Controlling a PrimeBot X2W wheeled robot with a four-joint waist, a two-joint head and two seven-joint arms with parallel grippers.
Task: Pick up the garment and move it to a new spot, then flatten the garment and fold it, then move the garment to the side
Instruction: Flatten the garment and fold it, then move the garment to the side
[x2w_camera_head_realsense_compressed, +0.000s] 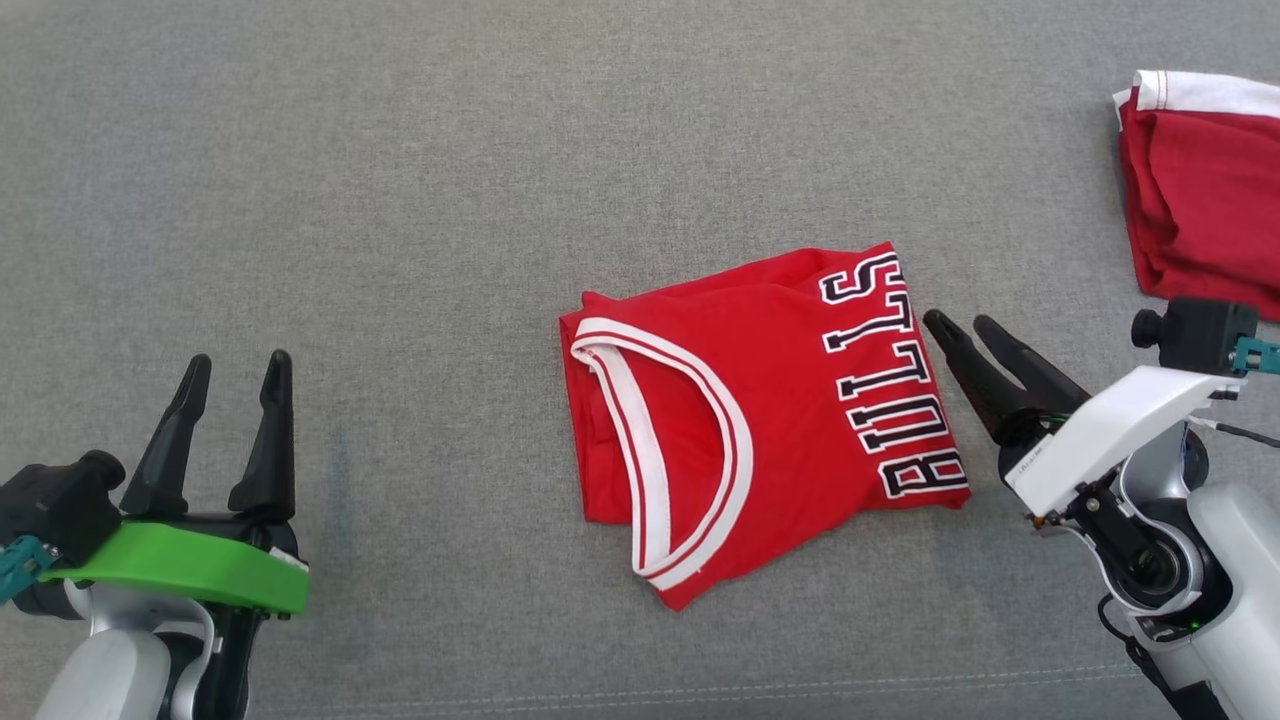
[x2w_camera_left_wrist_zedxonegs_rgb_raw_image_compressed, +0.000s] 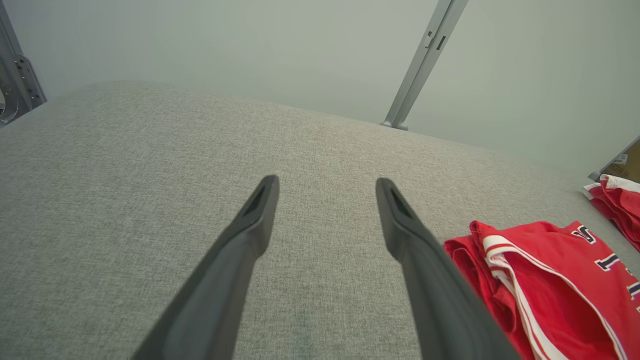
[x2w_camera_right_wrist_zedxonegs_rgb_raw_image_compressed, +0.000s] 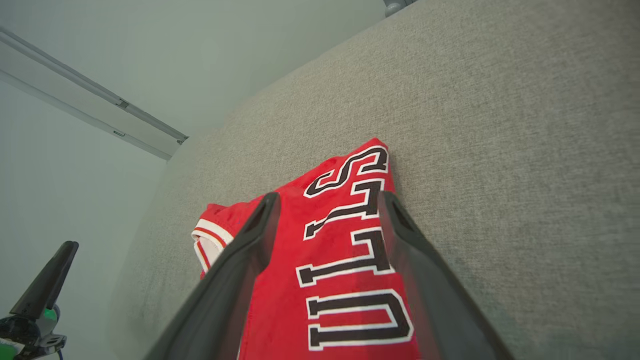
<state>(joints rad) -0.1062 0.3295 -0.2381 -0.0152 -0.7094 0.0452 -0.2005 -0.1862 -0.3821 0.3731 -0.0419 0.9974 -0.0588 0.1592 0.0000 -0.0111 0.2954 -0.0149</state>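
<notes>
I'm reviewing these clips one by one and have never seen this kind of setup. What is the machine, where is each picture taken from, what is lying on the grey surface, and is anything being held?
This is a wheeled robot with two arms, each ending in a two-fingered gripper. One picture looks down from its head; the other two come from cameras on each wrist, looking along that gripper's dark fingers. On the grey fabric surface lies a folded red jersey with BULLS lettering. A second red garment lies at the far right edge. The left gripper hovers open, well away from the jersey. The right gripper is open beside the jersey's lettered edge. Nothing is held.
</notes>
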